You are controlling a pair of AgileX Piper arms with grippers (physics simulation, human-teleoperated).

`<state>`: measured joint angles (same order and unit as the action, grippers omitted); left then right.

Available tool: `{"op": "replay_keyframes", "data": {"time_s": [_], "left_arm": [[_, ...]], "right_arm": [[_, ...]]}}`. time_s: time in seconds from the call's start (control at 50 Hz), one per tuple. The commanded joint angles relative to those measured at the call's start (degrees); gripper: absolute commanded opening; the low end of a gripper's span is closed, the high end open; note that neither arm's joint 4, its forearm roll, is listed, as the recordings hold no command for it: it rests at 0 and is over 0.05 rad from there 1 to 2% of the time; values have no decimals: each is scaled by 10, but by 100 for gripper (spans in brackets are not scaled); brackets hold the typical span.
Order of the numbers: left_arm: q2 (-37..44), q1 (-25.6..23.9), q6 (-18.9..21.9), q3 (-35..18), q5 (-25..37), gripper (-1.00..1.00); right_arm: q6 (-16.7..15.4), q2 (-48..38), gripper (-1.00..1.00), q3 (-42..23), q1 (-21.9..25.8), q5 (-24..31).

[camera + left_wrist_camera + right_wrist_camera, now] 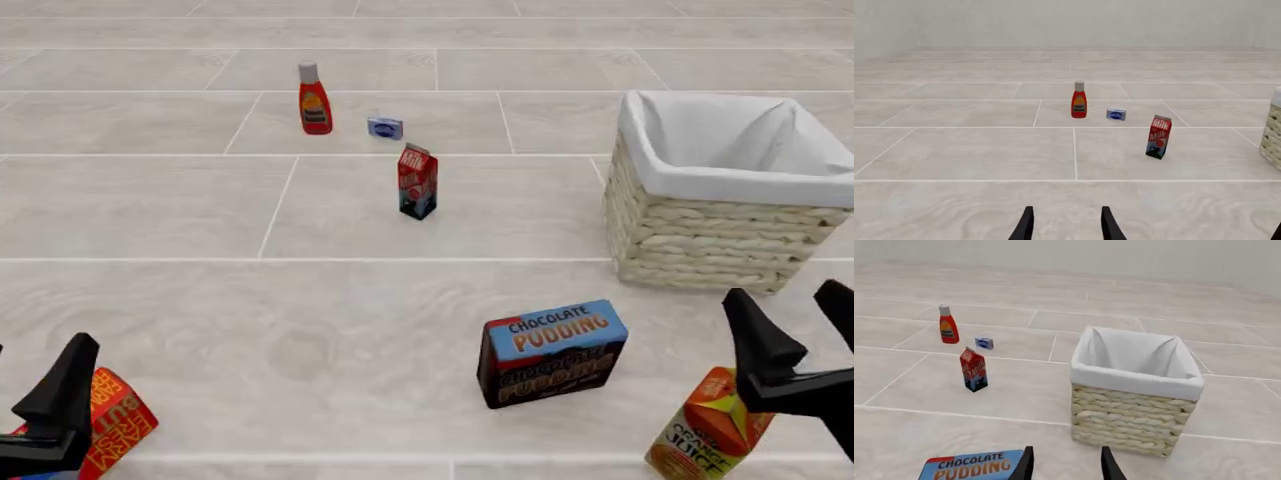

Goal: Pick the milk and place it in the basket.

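The milk is a small red, white and dark blue carton standing upright on the tiled surface, upper centre of the front view. It also shows in the left wrist view and the right wrist view. The basket, pale wicker with a white liner, stands to the right and looks empty; it also shows in the right wrist view. My left gripper is open and empty at the near left, far from the milk. My right gripper is open and empty at the near right, just in front of the basket.
A red bottle and a small blue box stand beyond the milk. A chocolate pudding box sits near centre front. An orange juice carton stands under my right gripper. A red-orange carton stands by my left gripper.
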<state>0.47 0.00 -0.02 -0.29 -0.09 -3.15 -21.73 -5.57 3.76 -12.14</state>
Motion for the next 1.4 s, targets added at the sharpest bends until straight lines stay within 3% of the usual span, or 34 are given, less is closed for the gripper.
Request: {"op": "replay_keyframes", "data": {"time_s": [0.02, 0.2, 0.34, 0.5, 0.62, 0.66, 0.82, 0.92, 1.02, 1.14, 1.4], "left_arm": [[2, 0, 0, 0, -1, 100], [1, 0, 0, -1, 1, 100], [1, 0, 0, -1, 0, 100], [1, 0, 0, -1, 1, 100], [1, 0, 0, -2, 1, 100], [1, 0, 0, -2, 1, 100], [3, 0, 0, -2, -1, 100], [4, 0, 0, -2, -2, 100], [4, 0, 0, -1, -3, 100], [7, 0, 0, -1, -6, 100], [10, 0, 0, -7, -3, 100]], "right_arm": [[-25, -132, 100, -88, 65, -23], [-63, -201, 100, -205, 99, 38], [-72, -261, 100, -287, 140, 73], [-125, -346, 100, -384, 174, 102], [-132, -405, 100, -452, 196, 136], [-118, -440, 100, -487, 205, 157], [-134, -539, 100, -592, 242, 205], [-162, -581, 100, -643, 240, 221], [-162, -611, 100, -695, 243, 250], [-192, -669, 100, -766, 240, 273], [-181, -770, 100, -876, 254, 319]]}}
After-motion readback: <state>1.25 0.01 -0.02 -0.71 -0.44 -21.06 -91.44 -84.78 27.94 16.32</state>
